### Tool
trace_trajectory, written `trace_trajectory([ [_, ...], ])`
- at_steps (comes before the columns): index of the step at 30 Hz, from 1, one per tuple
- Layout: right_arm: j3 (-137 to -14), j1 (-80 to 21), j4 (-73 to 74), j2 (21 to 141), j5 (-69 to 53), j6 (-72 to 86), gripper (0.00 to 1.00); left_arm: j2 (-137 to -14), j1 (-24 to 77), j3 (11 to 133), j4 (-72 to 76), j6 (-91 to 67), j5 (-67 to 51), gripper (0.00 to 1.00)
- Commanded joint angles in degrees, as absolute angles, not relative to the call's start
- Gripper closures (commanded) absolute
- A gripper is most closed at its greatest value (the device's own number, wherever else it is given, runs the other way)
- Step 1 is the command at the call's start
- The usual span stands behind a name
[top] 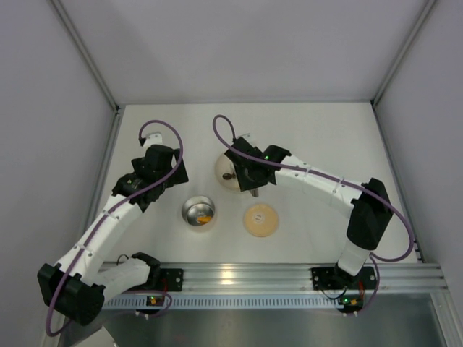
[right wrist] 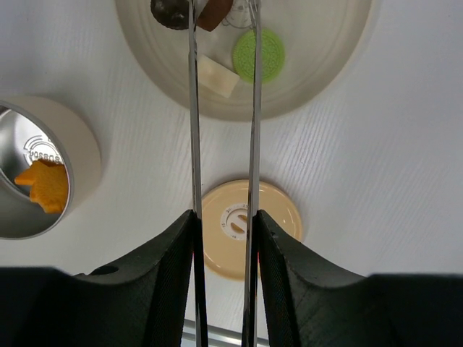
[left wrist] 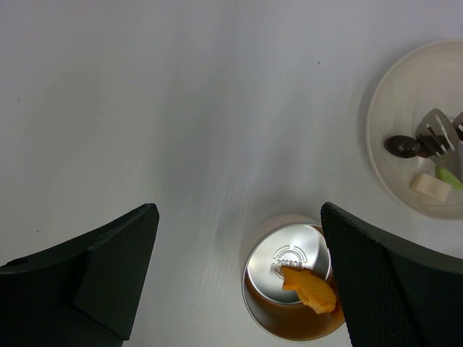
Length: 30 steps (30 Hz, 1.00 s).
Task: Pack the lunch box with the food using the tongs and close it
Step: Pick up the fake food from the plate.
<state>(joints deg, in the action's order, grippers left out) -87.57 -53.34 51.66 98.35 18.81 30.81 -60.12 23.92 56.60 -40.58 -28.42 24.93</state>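
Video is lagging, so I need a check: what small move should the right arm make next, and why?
Probably squeeze the right gripper a little tighter: the slim silver metal tongs it holds straddle the small brown food piece on the round cream plate, with a gap beside it.

We are in a robotics lab test cell: a bare white worktop (top: 325, 137) is boxed in by plain grey panel walls (top: 239, 43) at 9, 12 and 3 o'clock. At 6 o'clock an aluminium rail (top: 253, 273) carries the bolted bases of the left arm (top: 108, 224) and the right arm (top: 318, 181), both trailing purple cables (top: 179, 148).
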Motion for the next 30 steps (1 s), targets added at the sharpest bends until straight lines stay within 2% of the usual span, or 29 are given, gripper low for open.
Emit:
trace_trajectory([
  [1, -90.5, -52.6, 50.4, 98.6, 19.9, 30.1, 0.63, -59.4, 23.6, 58.0, -40.2, -28.8, 25.0, 0.01],
  [10, -89.5, -52.3, 50.4, 99.4, 18.9, 30.1, 0.65, -59.5, 23.6, 58.0, -40.3, -28.7, 25.1, 0.01],
  [14, -88.9, -52.3, 50.0, 99.1, 17.9, 30.0, 0.75, -59.6, 23.6, 57.9, -40.1, -28.7, 24.9, 0.01],
  [18, -89.1, -52.3, 50.4, 98.4, 17.6, 29.7, 0.80, -59.6, 23.6, 58.0, -40.2, -28.7, 25.0, 0.01],
  [30, -91.1, -55.2, 54.1, 89.3, 14.5, 28.8, 0.87, -59.4, 23.6, 58.0, -40.1, -28.8, 24.8, 0.01],
])
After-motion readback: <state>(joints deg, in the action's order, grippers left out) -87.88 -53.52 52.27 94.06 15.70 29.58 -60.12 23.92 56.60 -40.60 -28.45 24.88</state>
